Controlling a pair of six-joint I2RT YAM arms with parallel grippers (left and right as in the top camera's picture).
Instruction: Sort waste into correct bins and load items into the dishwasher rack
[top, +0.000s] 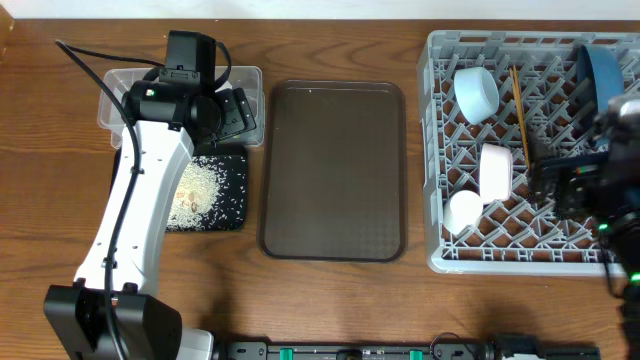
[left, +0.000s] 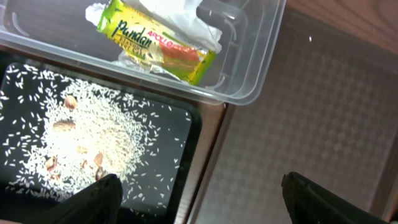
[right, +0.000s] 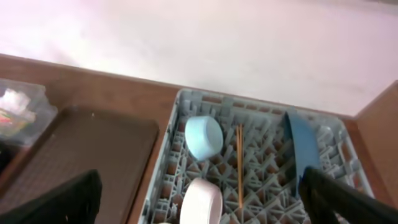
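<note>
Dark fingertips (left: 102, 199) of the left gripper (left: 198, 200) stood wide apart at the bottom of our left wrist view, holding nothing, above the edge where the black tray (left: 196, 134) met the brown serving tray (left: 298, 124). We read "Pandan" in green letters on the yellow-green wrapper (left: 155, 46), which lay in the clear tub (left: 264, 71) against the crumpled white napkin (left: 186, 22); its smaller red print was too fine for us to read. Loose rice (left: 99, 134), with a few brown bits, covered the black tray beside the tub. Across the serving tray, the grey rack (top: 433, 150) held the light blue bowl (top: 476, 93), white bowl (top: 496, 170), small cup (top: 464, 212), chopsticks (top: 519, 115) and dark blue dish (top: 602, 70). We saw the right gripper (right: 199, 202) over the rack, its jaws likewise spread and empty.
</note>
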